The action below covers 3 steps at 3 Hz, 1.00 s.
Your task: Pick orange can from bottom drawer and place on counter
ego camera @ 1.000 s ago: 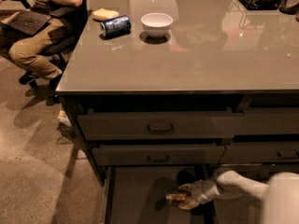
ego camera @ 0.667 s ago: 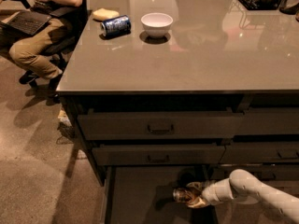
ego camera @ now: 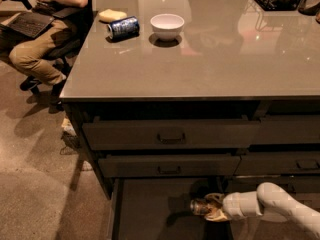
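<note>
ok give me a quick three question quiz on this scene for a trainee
1. True or false: the orange can stands on the counter.
2. Where is the gripper? A above the counter; B down in the open bottom drawer; C at the top drawer's handle.
3. Short answer: is the blue can upright or on its side?

Key: 1 false, it is down at the bottom drawer with the gripper closed on it. 2 B. 3 on its side.
</note>
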{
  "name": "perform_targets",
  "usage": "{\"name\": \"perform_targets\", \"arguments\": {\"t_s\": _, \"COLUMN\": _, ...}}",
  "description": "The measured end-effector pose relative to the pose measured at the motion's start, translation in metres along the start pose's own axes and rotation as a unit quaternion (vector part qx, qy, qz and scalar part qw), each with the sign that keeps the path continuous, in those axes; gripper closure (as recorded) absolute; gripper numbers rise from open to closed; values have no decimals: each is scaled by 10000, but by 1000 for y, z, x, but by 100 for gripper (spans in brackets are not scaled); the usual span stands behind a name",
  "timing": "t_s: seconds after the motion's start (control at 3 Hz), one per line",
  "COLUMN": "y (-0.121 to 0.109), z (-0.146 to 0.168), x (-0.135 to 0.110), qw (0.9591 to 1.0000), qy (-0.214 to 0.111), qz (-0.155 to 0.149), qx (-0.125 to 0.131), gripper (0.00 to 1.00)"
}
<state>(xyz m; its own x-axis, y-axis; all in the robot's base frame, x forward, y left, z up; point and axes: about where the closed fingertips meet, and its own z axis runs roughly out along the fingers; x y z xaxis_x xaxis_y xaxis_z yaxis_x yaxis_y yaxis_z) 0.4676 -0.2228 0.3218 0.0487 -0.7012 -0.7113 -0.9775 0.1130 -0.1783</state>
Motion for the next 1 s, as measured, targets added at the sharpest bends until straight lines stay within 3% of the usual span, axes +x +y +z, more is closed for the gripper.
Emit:
{"name": "perform_targets", "arguments": {"t_s": 0.33, "y": -4, "z": -61, "x": -32, "qw": 9987, "qy": -142, "qz": -341, "qx": 346, "gripper": 100}}
{"name": "perform_targets", "arguments": {"t_s": 1.0, "y": -33, "z": -166, "x": -85, "qw": 9926, "qy": -324, "qz": -882, "qx": 770, "gripper": 100}}
